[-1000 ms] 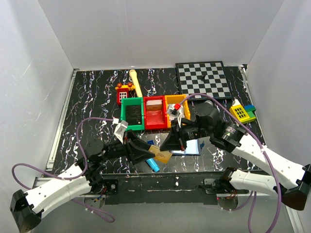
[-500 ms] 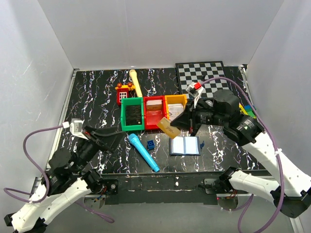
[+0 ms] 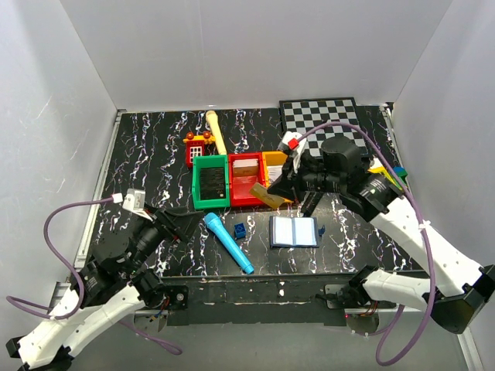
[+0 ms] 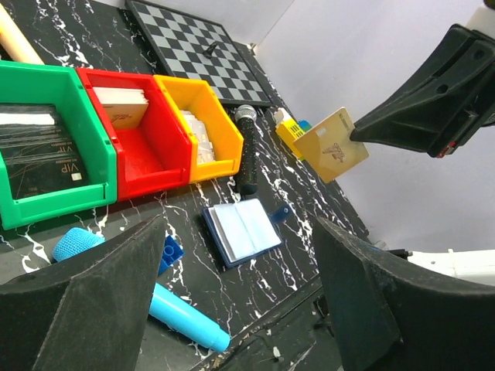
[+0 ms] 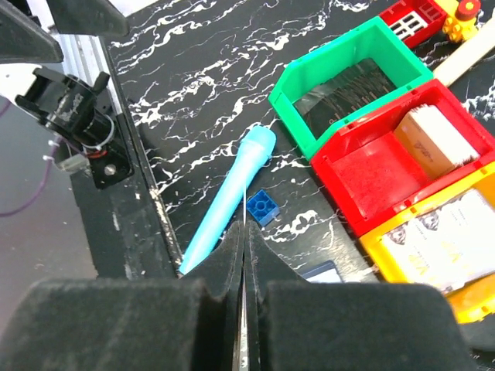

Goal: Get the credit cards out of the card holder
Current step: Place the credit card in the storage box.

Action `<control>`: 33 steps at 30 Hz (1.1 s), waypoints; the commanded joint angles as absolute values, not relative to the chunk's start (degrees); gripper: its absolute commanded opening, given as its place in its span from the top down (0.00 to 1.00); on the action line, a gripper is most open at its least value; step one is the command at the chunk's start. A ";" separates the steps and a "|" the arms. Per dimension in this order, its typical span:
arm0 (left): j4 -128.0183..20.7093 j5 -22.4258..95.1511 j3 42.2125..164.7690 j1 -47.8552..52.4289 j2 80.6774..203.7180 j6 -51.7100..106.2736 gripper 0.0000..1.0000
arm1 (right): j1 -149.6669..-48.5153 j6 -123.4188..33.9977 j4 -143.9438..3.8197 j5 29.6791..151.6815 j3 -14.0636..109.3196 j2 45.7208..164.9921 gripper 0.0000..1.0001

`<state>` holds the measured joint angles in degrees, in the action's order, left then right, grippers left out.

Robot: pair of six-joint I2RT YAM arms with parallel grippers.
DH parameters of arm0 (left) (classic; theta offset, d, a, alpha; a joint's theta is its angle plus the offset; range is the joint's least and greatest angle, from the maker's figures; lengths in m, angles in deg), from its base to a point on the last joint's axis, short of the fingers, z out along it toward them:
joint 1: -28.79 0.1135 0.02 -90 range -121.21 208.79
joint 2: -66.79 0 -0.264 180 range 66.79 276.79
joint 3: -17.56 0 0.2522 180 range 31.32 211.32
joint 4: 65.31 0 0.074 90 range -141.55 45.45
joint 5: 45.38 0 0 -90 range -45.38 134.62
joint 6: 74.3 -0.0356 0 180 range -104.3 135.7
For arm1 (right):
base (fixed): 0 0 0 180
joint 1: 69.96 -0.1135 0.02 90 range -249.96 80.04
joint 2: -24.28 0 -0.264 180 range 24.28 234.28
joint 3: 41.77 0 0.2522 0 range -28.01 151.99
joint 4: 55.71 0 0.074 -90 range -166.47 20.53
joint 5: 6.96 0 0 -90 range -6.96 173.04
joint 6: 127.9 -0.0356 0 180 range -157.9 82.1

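moved: left arm [image 3: 116, 270] pulled back to near-left of bench [image 3: 155, 147], jaws spread; right arm [image 3: 402, 224] swung tan card [image 3: 266, 195] up off card holder [image 3: 295, 231], back toward red bin [image 3: 247, 156] and orange bin [image 4: 210, 166].
left end effector [image 3: 182, 224]: released, empty, touching nothing.
right end effector [image 3: 285, 188]: clenched on tan card, pinched at one end.
card holder: lying open and flat on bench, just in front of orange bin, apart from both arms.
step in hand: carrying card off for set-down, probably into a bin.
doing it well: hold pinch firm until card is low over target, then let go; dropped from height, likely to flutter onto a rim. red bin already has tan stack [image 4: 120, 108], so probably the match. then recheck pockets; can't tell if any card is left.
left wrist only: card face, well above bench; black microphone [image 4: 247, 151] beside orange bin, partly hidden under right arm from above.
right wrist only: card edge-on, thin line between pads [image 5: 220, 270]; cyan microphone [image 5: 228, 197] and blue brick [image 5: 263, 209] below.
top only: layout of both arms.
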<state>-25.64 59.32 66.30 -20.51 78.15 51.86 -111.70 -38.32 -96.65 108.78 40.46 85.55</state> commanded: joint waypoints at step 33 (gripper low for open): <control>-23.25 60.62 65.95 -20.34 81.03 50.95 0.25 | -105.65 5.69 -87.65 114.33 58.56 127.54 0.99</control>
